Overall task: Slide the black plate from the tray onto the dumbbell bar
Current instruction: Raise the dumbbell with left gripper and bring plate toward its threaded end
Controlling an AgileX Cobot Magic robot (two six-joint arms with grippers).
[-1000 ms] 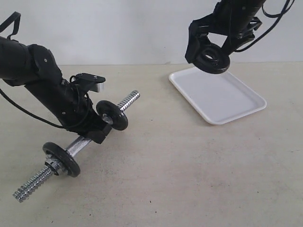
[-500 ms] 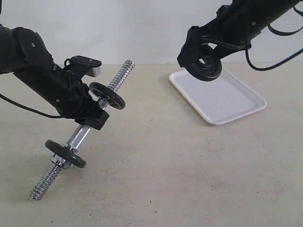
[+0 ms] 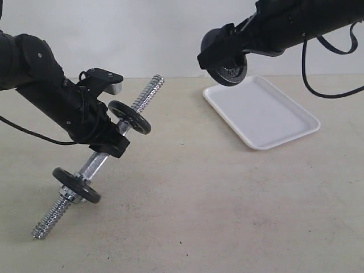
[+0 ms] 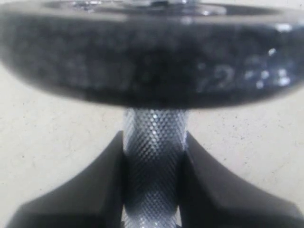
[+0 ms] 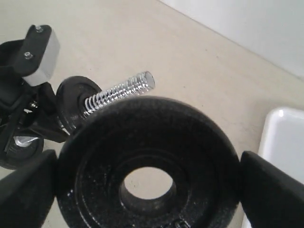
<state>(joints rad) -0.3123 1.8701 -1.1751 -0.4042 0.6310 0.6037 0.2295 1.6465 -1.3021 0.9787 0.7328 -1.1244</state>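
Gripping check: both sides loaded

One matte-black round weight plate [image 5: 190, 156] hangs in air near the white rectangular plastic tray [image 3: 267, 114] (off it), clamped rim-to-rim between fingers of the right gripper [image 3: 226, 63]. Fingers of the left gripper [image 4: 154, 180] pinch the tilted chrome threaded dumbbell bar [image 3: 147, 96] mid-shaft.
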